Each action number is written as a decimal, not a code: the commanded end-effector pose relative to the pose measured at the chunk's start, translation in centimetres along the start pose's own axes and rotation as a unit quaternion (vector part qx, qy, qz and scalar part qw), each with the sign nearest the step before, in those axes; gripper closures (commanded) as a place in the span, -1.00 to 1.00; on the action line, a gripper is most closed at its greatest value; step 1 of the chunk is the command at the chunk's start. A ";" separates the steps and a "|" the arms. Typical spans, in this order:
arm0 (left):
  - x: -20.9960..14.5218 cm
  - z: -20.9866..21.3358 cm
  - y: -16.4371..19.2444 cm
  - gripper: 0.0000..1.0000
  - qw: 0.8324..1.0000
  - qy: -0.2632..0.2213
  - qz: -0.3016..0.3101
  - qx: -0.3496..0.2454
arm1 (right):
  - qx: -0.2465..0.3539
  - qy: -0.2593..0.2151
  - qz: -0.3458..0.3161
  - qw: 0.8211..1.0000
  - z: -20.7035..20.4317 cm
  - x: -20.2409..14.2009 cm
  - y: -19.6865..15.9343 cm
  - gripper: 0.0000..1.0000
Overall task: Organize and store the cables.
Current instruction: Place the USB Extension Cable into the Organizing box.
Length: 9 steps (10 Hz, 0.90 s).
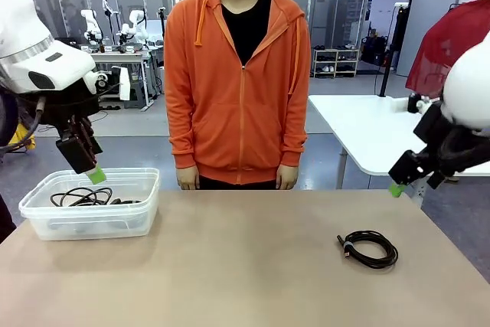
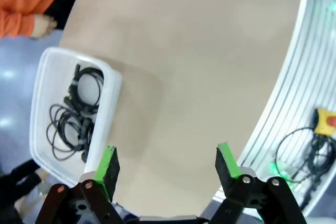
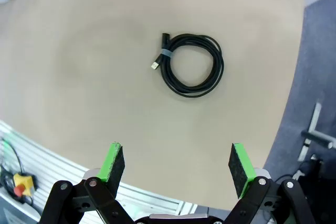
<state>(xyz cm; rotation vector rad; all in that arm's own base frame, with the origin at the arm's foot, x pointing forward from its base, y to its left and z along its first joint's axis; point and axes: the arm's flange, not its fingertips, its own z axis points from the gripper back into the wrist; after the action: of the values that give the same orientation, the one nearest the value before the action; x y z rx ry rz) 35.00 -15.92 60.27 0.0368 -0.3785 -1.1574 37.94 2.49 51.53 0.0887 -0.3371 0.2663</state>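
One black coiled cable (image 1: 369,249) lies on the tan table at the right, tied with a pale band; the right wrist view shows this cable (image 3: 190,64) flat below the camera. Several more black cables (image 1: 83,197) lie inside a clear plastic bin (image 1: 142,216) at the table's left; from the left wrist those cables (image 2: 76,114) sit in the bin (image 2: 41,85) too. My left gripper (image 1: 90,168) hangs open just above the bin, its jaws (image 2: 167,167) holding nothing. My right gripper (image 1: 398,183) hovers open above and right of the lone coil, its jaws (image 3: 178,167) apart and bare.
A person in an orange hoodie (image 1: 237,74) stands at the far edge, hands (image 1: 286,179) down by the table. A white table (image 1: 367,124) stands behind at the right. The middle of the tan tabletop (image 1: 245,258) is bare.
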 end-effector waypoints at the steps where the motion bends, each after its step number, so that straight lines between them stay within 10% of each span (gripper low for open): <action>1: -1.4 0.7 -1.1 -0.85 0.997 -0.005 0.059 0.055 | -0.027 0.012 -0.052 0.998 -2.8 -0.3 1.2 -1.00; 9: -0.5 0.7 -0.5 -0.85 0.999 -0.002 0.032 0.021 | 0.001 0.001 -0.064 0.998 -5.2 1.5 1.3 -1.00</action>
<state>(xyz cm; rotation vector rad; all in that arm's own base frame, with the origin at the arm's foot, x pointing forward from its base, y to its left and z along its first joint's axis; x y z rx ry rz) 33.99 -15.68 60.24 0.0439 -0.4131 -1.0873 38.62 3.26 49.06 0.0871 -0.3245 0.1885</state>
